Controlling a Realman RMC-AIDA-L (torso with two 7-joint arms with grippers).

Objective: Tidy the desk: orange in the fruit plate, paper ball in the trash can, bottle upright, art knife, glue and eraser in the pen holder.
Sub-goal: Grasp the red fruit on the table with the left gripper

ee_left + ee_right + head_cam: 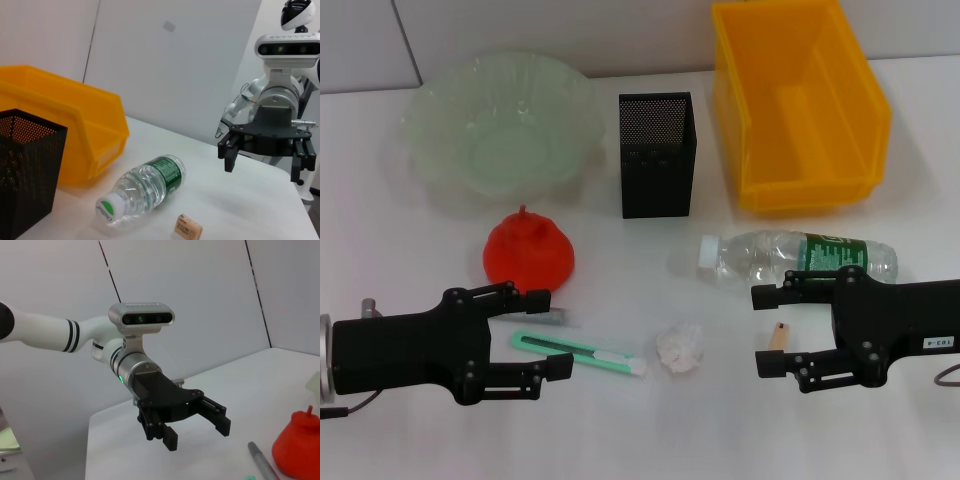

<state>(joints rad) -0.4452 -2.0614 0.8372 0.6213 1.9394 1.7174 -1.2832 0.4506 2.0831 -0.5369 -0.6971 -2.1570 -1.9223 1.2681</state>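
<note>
The orange [528,252] sits on the table in front of the fruit plate [425,120]. The mint-green art knife [582,351] lies flat. Its left end is clear of my open left gripper [548,333], also in the right wrist view [199,435]. A grey stick [556,318], possibly the glue, lies beside the knife. The paper ball [680,347] rests at front centre. The bottle [792,256] lies on its side. My open right gripper [763,330] hovers clear of the small tan eraser [779,337]. Pen holder [657,160] and trash can [800,188] stand behind.
The white table [650,430] runs to a wall at the back. In the left wrist view the bottle [145,192], eraser [188,227], pen holder [25,170] and trash can [70,125] show, with the right gripper [262,165] beyond.
</note>
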